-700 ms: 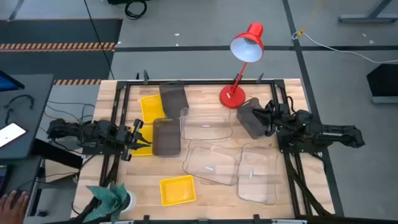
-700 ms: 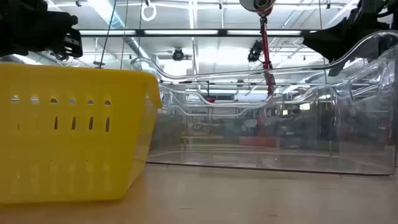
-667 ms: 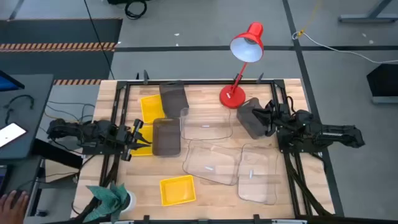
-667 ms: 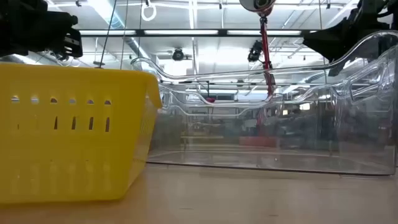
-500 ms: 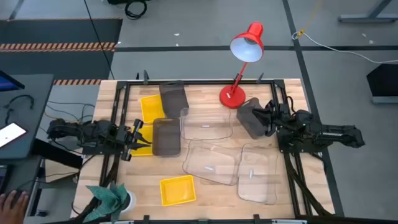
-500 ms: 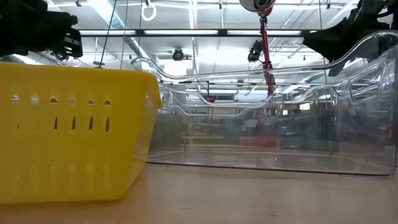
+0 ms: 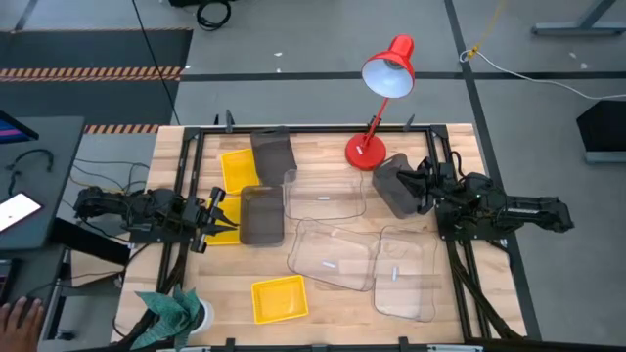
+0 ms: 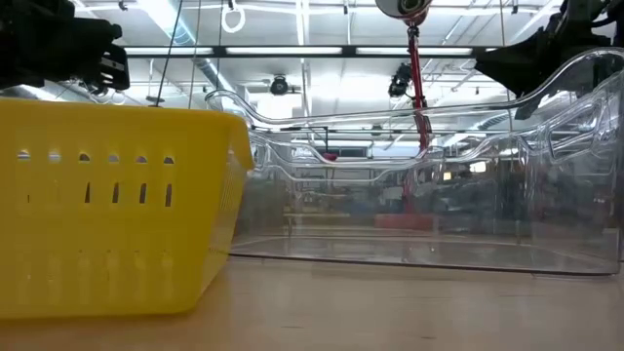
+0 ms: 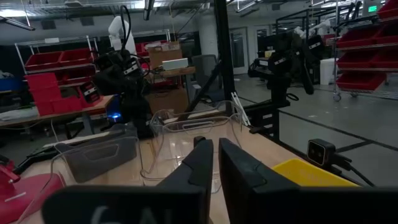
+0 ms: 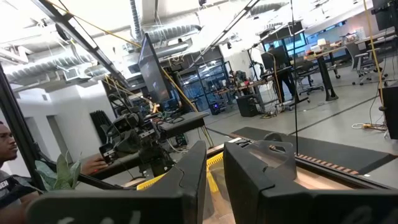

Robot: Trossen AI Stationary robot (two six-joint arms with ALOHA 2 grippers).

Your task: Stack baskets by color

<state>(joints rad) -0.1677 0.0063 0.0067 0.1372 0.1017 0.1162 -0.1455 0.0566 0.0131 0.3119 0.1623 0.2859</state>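
- Baskets of shallow rectangular plastic lie spread over the wooden table [image 7: 460, 137], and you can place each one from the red desk lamp [image 7: 377, 103] at the table's far edge.
- Right gripper [image 7: 419, 186]: it sits just beside the lamp's base, toward the right arm. Its fingers are empty, well above a dark grey basket [image 7: 391, 184], which sits tilted.
- Left gripper [image 7: 217, 213]: it is well away from the lamp on the left arm's side. In the left wrist view, its fingers [image 9: 202, 163] are drawn nearly together with nothing visible between them. A yellow edge shows just under it, but you cannot tell whether they touch.
- Second dark grey basket [image 7: 273, 154]: it stands at the far edge, on the left-arm side of the lamp. A bright yellow basket [image 7: 237, 167] lies just beside it.
- Third dark grey basket [image 7: 261, 213]: it lies nearer the front, below that pair.
- First clear transparent basket [image 7: 324, 196]: it sits just in front of the lamp's base.
- Second clear basket [image 7: 333, 256] and third clear basket [image 7: 406, 276]: both lie farther forward, side by side.
- Second yellow basket [image 7: 279, 298]: it is at the front edge, far from the lamp.
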